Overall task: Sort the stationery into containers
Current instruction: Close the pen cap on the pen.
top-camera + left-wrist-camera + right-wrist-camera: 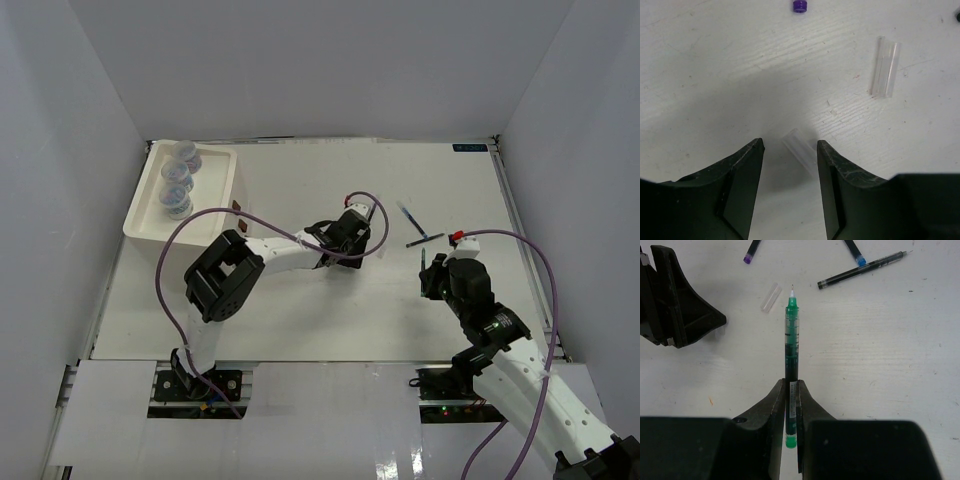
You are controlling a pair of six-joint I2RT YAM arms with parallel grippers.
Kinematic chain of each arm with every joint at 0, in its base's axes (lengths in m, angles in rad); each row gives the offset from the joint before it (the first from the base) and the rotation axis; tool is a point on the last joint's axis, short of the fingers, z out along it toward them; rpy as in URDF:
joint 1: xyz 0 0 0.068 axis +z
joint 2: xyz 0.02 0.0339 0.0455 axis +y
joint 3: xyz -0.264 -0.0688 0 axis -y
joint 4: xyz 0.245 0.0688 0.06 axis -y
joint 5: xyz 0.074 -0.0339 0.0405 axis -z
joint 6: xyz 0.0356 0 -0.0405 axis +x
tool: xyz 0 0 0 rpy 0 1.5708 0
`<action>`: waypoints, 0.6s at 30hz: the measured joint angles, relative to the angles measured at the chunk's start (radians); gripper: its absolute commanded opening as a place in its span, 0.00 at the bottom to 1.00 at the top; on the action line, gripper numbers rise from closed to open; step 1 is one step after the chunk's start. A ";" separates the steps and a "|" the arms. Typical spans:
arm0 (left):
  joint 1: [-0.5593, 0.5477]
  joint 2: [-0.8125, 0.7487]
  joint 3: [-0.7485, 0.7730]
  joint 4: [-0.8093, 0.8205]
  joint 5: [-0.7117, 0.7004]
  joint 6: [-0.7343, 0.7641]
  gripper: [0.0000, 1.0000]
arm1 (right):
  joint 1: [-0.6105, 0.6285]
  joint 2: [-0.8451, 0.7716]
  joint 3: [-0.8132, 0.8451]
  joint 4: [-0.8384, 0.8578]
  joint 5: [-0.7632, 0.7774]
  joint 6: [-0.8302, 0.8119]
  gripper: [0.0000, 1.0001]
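Observation:
My right gripper (pixel 791 382) is shut on a green pen (pixel 791 335), its tip pointing away well above the table; the gripper also shows in the top view (pixel 432 272). My left gripper (pixel 790 145) is open, low over the table, with a short clear pen cap (pixel 801 151) lying between its fingers. A second clear cap (pixel 885 67) lies beyond, to the right. The white box unit (pixel 225 190) stands at the far left with three clear jars (pixel 178 178) in its top tray. The tape rings are out of view.
A dark pen (pixel 860 270) (pixel 425 238) and a blue pen (pixel 408 214) lie beyond the right gripper. A purple-ended piece (pixel 752 251) and a blue-ended piece (pixel 855 252) lie near the middle of the table. White walls enclose the table. Brown drawer knobs (pixel 240 218) face the centre.

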 measured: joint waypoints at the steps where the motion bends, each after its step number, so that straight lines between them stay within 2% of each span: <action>1: 0.002 0.000 0.009 -0.018 0.000 -0.024 0.58 | 0.000 0.000 0.000 0.000 0.000 0.000 0.09; 10: 0.009 0.015 0.139 -0.198 0.009 -0.284 0.56 | 0.000 0.000 0.000 0.000 0.000 0.000 0.09; 18: 0.008 0.063 0.180 -0.317 -0.003 -0.412 0.53 | 0.000 0.000 0.000 0.001 -0.001 0.000 0.09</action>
